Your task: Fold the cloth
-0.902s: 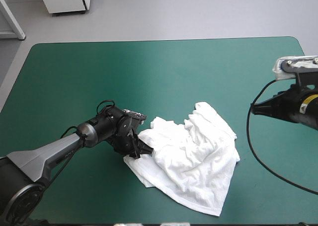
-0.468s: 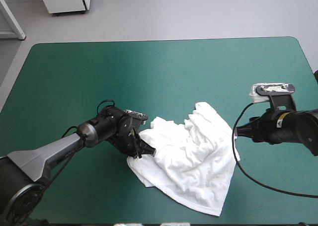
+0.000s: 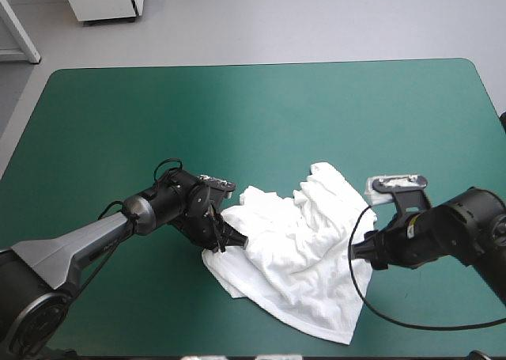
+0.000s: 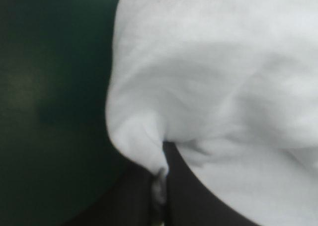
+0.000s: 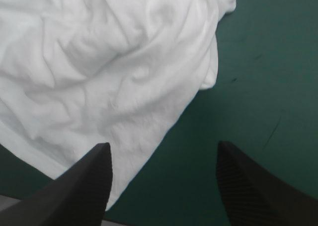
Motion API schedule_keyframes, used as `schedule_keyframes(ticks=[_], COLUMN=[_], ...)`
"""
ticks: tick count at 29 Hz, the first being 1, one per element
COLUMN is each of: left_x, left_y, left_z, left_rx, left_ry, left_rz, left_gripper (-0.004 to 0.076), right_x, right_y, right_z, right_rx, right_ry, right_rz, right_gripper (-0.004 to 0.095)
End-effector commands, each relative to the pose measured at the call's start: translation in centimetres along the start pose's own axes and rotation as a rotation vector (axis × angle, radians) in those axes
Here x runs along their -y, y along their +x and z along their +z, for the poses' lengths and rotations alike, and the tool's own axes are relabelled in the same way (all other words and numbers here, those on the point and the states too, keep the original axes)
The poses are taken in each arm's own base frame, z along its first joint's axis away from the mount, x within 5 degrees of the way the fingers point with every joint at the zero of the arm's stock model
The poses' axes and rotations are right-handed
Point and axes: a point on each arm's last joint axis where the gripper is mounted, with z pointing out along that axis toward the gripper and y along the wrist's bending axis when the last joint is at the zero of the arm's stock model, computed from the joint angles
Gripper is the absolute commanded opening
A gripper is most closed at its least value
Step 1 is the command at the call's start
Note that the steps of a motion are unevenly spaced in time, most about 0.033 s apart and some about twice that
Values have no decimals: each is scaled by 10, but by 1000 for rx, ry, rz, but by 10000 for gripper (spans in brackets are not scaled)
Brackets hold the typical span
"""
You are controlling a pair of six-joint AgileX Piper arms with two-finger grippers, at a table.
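Left gripper pinching wrinkled white T-shirt, right gripper spread wide over its right border, heap near table's front edge

No text, label, brand, number or sign can be read in any view. The white T-shirt shows no legible print, and the teal-green cover of the desk bears no readable marking.
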Motion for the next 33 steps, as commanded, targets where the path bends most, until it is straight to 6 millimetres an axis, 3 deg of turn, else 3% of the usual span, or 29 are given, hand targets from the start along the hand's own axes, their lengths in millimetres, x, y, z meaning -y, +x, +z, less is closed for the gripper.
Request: schedule_keyframes(ticks=[1, 12, 19, 27, 30, 31, 33], left_x=[-1, -1, -2, -1, -1, -1, -1], left_y=[-6, -7, -7, -7, -8, -8, -9], left_z=[3, 3, 3, 3, 3, 3, 2], left_rx=[63, 67, 70, 71, 73, 78, 81], left_ry=[-13, -12, -14, -15, -15, -14, -13], left_rz=[20, 20, 23, 49, 66, 68, 68], left_gripper=[-6, -6, -6, -6, -6, -6, -6], right_x=[-11, -65, -79, -77, -78, -81, -86], right_y=[11, 57, 77, 98, 101, 101, 102], right_z=[13, 54, 86, 121, 132, 140, 148], right_rx=[-39, -75, -107, -190, -210, -221, -243], right_ry=[-22, -25, 21, 9, 24, 26, 18], right_rz=[-24, -88, -95, -39, -22, -14, -9], right_gripper=[567, 567, 567, 550, 424, 276, 86])
